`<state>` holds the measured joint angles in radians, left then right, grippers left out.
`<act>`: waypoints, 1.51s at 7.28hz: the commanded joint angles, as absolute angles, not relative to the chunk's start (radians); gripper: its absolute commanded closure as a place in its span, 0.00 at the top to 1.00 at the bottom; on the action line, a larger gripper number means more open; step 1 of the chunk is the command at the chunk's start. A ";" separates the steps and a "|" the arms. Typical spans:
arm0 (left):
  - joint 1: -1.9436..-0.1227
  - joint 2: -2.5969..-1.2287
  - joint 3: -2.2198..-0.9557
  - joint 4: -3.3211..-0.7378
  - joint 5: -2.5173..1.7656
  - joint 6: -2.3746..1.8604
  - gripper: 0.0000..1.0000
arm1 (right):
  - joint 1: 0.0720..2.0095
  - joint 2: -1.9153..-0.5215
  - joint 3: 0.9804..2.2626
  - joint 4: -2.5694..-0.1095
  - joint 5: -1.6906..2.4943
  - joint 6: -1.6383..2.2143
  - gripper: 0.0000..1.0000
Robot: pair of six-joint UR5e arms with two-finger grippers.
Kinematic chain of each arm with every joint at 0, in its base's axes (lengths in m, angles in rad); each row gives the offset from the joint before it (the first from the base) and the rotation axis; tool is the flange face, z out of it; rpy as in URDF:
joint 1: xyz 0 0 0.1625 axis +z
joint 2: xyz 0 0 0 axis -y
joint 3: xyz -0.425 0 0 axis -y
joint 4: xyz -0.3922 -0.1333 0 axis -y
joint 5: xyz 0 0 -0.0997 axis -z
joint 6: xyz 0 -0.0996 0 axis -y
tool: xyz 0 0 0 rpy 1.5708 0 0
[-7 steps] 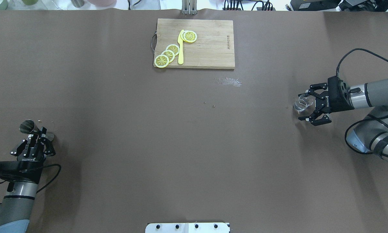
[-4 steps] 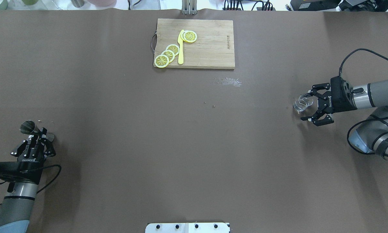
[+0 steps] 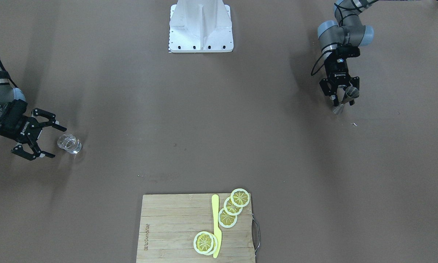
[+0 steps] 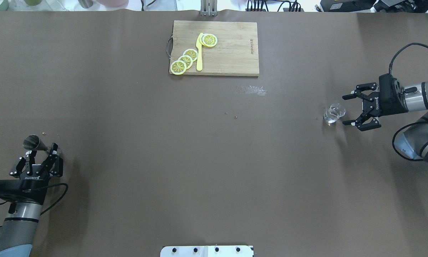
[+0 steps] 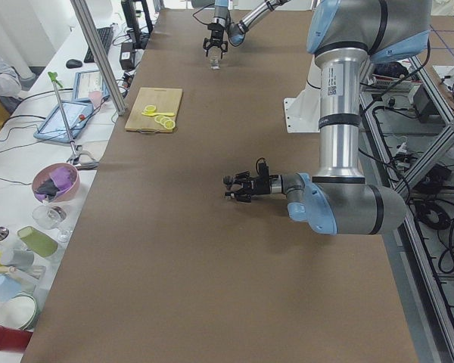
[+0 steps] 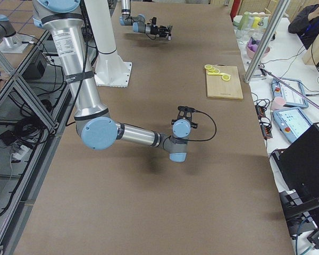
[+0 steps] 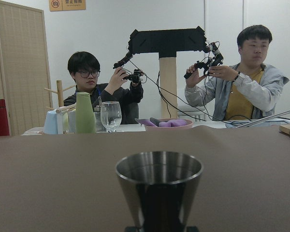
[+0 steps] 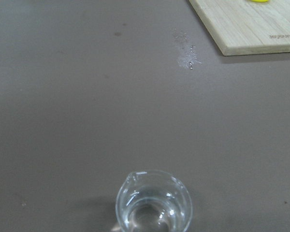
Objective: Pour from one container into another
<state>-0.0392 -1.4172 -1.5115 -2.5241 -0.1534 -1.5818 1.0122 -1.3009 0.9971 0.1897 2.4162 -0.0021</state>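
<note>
The dark steel jigger (image 4: 31, 141) stands on the brown table near its left end. My left gripper (image 4: 41, 151) is open, with a finger on each side of the jigger's lower half. The left wrist view shows the jigger's cup (image 7: 158, 186) upright and close. In the front-facing view the jigger (image 3: 349, 94) sits between the left gripper's (image 3: 342, 98) spread fingers. The clear glass (image 4: 334, 113) stands near the right end. My right gripper (image 4: 346, 110) is open just to its right, apart from it. The right wrist view looks down on the glass (image 8: 153, 203).
A wooden cutting board (image 4: 232, 50) at the far middle carries lemon slices (image 4: 185, 60) and a yellow knife (image 4: 199, 51). Small wet droplets (image 4: 251, 90) lie on the table in front of it. The white robot base (image 4: 207, 251) is at the near edge. Two people sit beyond the table in the left wrist view.
My left gripper has opened around the jigger, which stays standing. My right gripper, still open, has drawn back to the right, away from the glass.
</note>
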 commanded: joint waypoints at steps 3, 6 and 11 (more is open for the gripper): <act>0.090 -1.345 -1.571 -2.522 -0.001 -1.580 0.99 | 1.115 -1.290 1.083 0.184 2.454 0.217 1.00; 0.245 -1.201 -1.588 -2.685 0.048 -1.571 0.99 | 1.245 -1.285 1.194 0.018 2.419 0.360 1.00; 0.242 -1.086 -1.404 -2.977 0.069 -1.569 0.99 | 1.385 -1.292 1.342 -0.610 2.375 0.350 1.00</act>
<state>0.2496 -1.1012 -1.4422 -2.9017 0.0744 -1.5705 1.3616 -1.2891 1.3244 -0.4832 2.3951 0.3547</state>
